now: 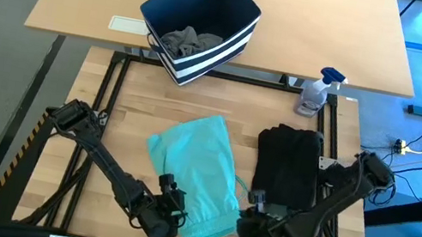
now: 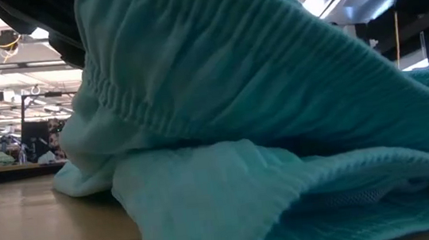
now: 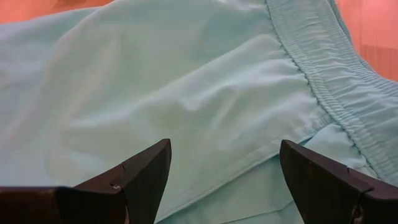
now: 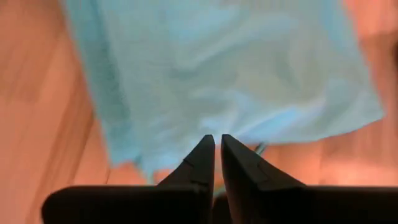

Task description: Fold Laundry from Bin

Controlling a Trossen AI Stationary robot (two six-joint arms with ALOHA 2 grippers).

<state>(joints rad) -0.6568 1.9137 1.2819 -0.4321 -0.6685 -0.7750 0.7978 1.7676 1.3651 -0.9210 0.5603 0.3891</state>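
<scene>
No text, label, brand or number can be read anywhere.

Teal garment [image 1: 199,173]: soft matt cloth with a ribbed, gathered waistband. Pale wooden surface [image 1: 135,105]: smooth, satin grain. Navy striped bin [image 1: 201,25]: matt woven fabric.

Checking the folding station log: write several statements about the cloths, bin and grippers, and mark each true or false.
1. The teal piece lies on the table between the two grippers. True.
2. The bin is empty. False: grey cloth lies in it.
3. The left gripper is open. True.
4. The right gripper is wide open. False: its fingers are nearly together.
5. The black garment lies left of the teal piece. False: it lies on its right.
</scene>
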